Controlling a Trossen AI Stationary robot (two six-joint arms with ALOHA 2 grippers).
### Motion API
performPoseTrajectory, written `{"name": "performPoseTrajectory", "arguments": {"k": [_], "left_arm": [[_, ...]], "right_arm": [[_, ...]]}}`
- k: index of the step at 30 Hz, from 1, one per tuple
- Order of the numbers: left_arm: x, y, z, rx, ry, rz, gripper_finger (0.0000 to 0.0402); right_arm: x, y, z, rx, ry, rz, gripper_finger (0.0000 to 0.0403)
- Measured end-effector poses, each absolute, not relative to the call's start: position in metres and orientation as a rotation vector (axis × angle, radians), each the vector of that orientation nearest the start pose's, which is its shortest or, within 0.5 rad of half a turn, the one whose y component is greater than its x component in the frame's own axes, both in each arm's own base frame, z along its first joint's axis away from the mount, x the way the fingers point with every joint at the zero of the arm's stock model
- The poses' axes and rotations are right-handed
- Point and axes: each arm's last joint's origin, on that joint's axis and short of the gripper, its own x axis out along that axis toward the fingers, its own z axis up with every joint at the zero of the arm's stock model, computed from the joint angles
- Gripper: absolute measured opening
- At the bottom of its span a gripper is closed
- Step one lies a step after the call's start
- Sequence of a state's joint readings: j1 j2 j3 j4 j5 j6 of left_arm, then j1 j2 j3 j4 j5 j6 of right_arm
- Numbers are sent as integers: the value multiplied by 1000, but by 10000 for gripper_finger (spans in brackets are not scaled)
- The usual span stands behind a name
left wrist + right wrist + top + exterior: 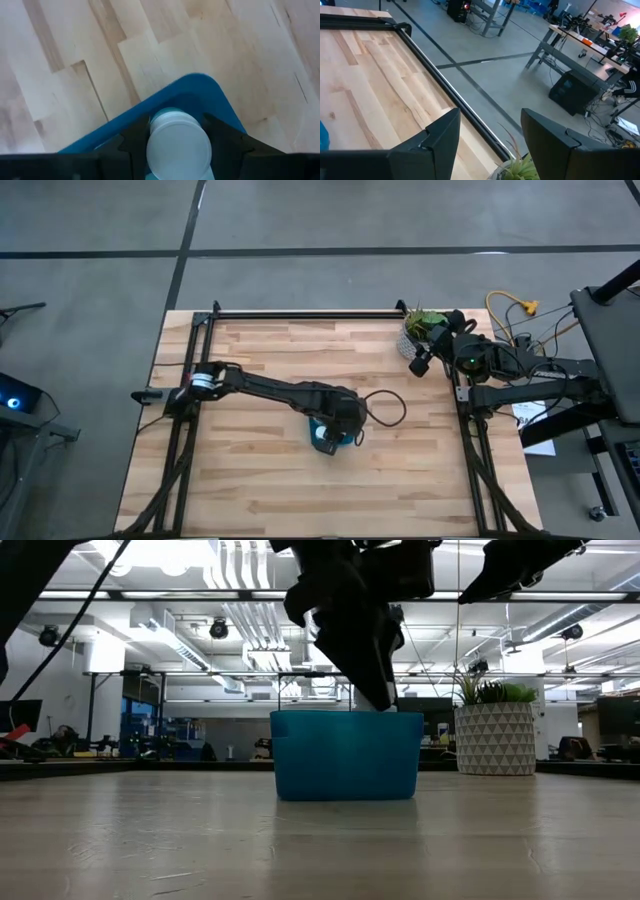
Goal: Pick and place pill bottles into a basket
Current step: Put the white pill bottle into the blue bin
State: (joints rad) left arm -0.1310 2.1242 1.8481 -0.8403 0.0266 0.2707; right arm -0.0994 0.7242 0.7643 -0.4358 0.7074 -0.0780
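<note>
The teal-blue basket stands near the table's middle; it also shows in the high view and the left wrist view. My left gripper is over the basket, shut on a white pill bottle, whose end shows just above the rim in the low view. My right gripper is open and empty, held high at the table's far right by the plant pot. Other bottles do not show. My left gripper pinches the pill bottle between its two fingers, one on each side of the bottle's round body. The fingers come from above, slanting down into the basket. The bottle is lifted, its end at the basket's rim.
A white patterned pot with a green plant stands at the far right corner. A black cable loops beside the basket. A dark frame rail runs along the far edge.
</note>
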Motion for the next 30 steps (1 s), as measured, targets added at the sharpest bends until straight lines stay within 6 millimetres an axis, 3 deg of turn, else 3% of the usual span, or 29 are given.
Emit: {"name": "performPoseTrajectory", "arguments": {"k": [16, 30], "left_arm": [[450, -60, 228, 299, 1083, -286, 141], [457, -61, 206, 300, 1118, -288, 140]], "right_arm": [[145, -33, 314, -195, 420, -780, 203], [147, -33, 312, -200, 429, -781, 203]]}}
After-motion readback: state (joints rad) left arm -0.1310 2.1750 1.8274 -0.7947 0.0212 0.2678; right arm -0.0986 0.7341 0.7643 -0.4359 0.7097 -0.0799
